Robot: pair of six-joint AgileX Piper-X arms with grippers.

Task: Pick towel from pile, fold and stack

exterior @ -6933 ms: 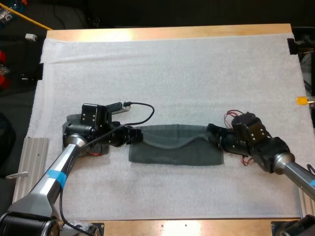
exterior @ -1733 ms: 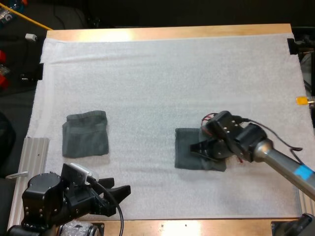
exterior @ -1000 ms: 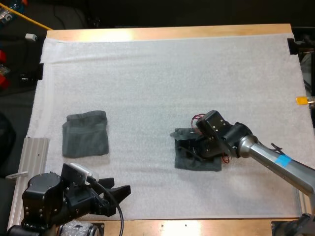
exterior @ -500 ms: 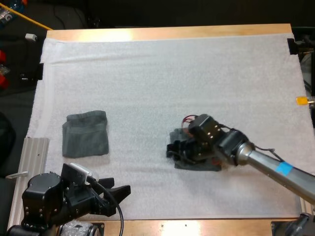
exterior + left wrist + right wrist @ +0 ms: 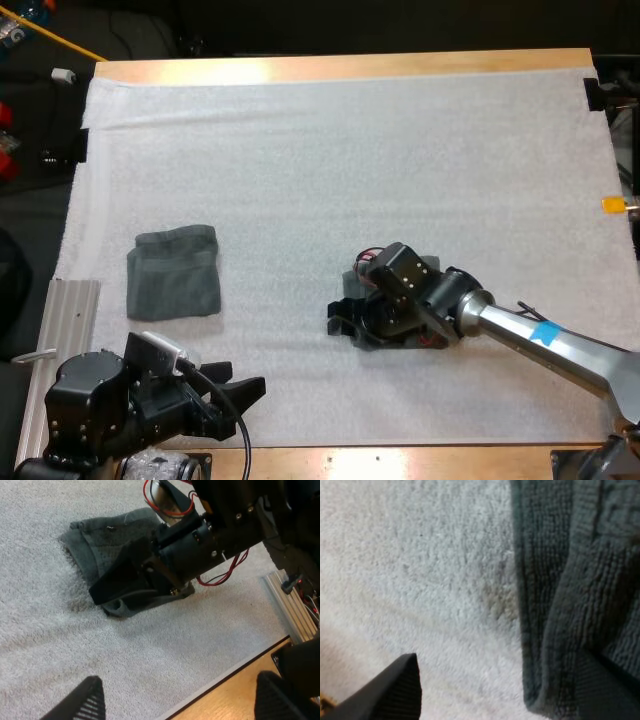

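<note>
Big white mat [image 5: 300, 150], with one folded towel [image 5: 173, 272] sitting off to the left. The second towel [image 5: 102, 540] is well apart from it, under the right arm [image 5: 540, 340]. The right gripper [image 5: 340, 320] is low at that towel's edge, spread wide with nothing pinched. The left gripper [image 5: 245, 376] is parked, spread and empty. My worry is it'll grab only the top layer so the fold peels apart, or it'll plow the towel along the mat.

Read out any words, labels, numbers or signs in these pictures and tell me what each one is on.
Nothing readable.
The folded towel, the towel at the right tool and the mat carry no print.
A blue object beyond the table's far left corner has marks too blurred to read.
</note>
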